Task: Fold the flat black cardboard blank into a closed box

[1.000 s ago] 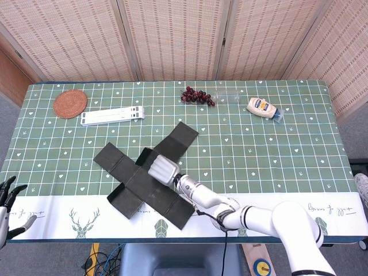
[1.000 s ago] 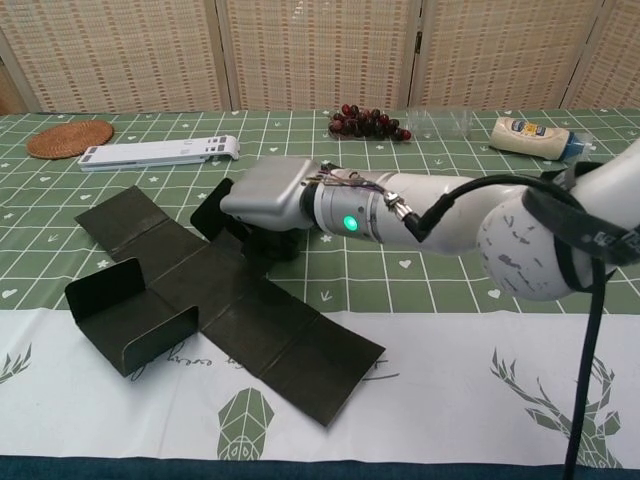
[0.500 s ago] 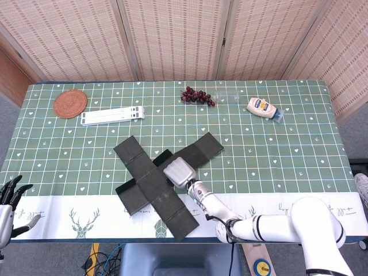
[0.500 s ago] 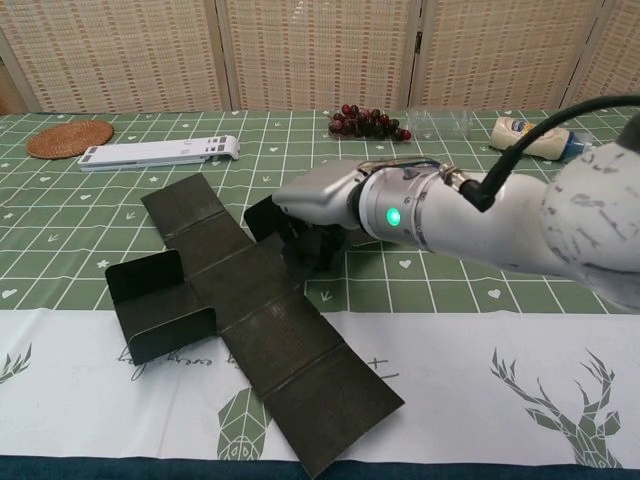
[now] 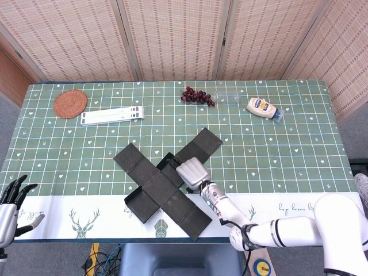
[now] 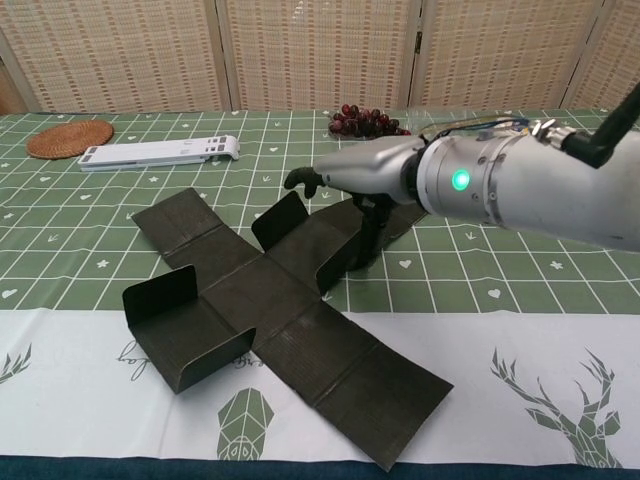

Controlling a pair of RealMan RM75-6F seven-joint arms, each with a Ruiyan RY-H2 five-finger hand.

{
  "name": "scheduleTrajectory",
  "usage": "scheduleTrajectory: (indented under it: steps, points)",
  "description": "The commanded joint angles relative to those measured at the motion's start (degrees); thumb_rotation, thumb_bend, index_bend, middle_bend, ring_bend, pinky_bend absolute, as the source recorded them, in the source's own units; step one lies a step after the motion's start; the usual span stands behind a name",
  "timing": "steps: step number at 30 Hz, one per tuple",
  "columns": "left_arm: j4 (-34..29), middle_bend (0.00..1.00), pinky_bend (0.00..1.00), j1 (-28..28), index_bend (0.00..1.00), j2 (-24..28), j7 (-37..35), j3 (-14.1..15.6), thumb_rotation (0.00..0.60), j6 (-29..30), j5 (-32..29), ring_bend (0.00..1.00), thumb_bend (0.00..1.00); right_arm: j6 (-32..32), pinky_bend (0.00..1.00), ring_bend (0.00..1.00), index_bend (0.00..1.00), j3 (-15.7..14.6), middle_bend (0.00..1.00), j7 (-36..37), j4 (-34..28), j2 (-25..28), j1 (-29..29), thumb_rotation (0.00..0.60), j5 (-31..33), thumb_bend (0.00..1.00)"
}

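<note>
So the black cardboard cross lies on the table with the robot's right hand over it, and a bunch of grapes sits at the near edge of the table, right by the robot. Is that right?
Not quite. The grapes lie at the far edge of the table, away from the robot, as the head view shows. The rest stands: the black cardboard blank lies on the table with the right hand over it.

right hand (image 5: 193,171) on black cardboard blank (image 5: 167,183)

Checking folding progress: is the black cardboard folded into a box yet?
No. The cardboard blank lies spread, cross-shaped, with only some flaps raised.
</note>
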Motion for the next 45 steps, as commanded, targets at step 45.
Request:
scheduleTrajectory:
  steps: [45]
  points:
    - [-2.8,0.09,0.37,2.0,0.21,1.0,3.1,0.1,0.600,0.9,-2.9,0.08,0.16,-31.9,1.00,0.74,0.00,-5.8,0.12,21.7,42.9,-9.9,11.9,0.600,-23.4,0.16]
